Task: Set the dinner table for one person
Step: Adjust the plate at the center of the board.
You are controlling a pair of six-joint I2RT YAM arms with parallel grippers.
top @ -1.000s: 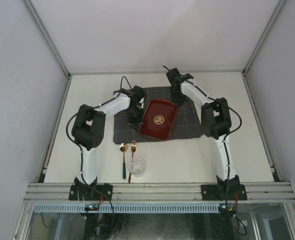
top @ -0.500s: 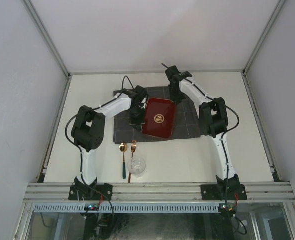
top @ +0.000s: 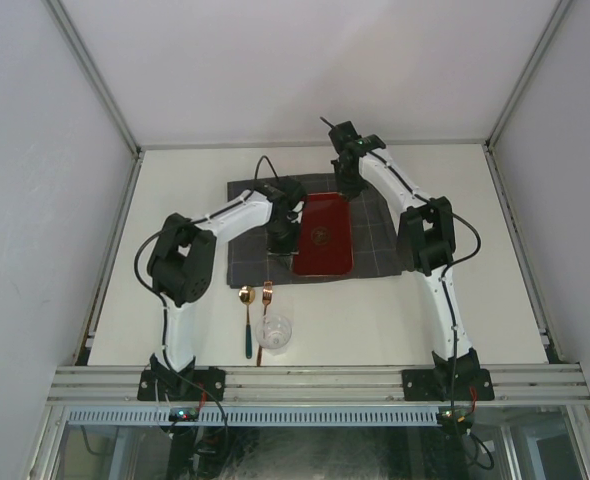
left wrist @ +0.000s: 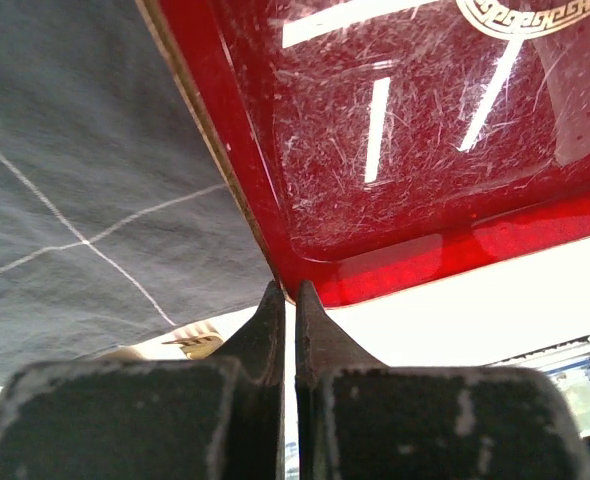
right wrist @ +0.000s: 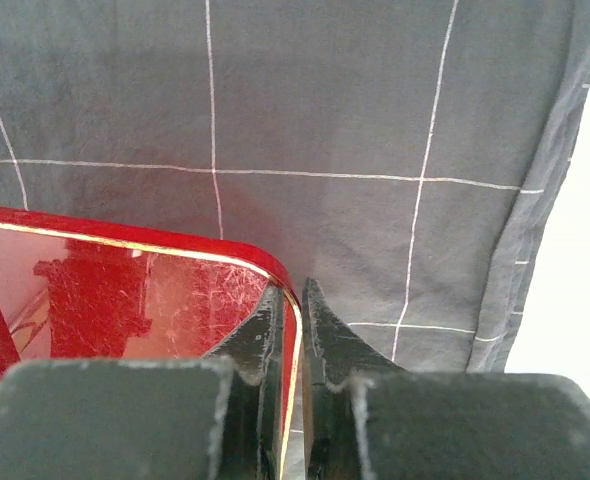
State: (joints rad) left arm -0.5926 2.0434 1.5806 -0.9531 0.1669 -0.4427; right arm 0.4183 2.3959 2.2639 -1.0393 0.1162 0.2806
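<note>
The dinner table [top: 455,310] is the off-white tabletop. A dark grey checked cloth [top: 375,250] lies at its middle back, with a red tray [top: 323,235] on it, long sides running front to back. My right gripper [top: 348,185] is shut on the tray's far right corner: the gold-edged rim [right wrist: 297,330] runs between its fingers [right wrist: 325,330]. My left gripper [top: 280,238] is shut, its tips [left wrist: 285,290] right at the tray's [left wrist: 425,130] near left corner, nothing showing between them. Cloth [left wrist: 95,150] lies to their left.
A gold spoon with a dark handle [top: 246,318], a copper fork [top: 265,312] and a clear glass [top: 273,332] lie near the front edge, left of centre. An aluminium rail [top: 315,380] runs along the front. White walls close in the table's sides and back.
The red tray has turned from a tilted position to square with the cloth. Both grippers moved with it, the left one to the right and the right one toward the back.
</note>
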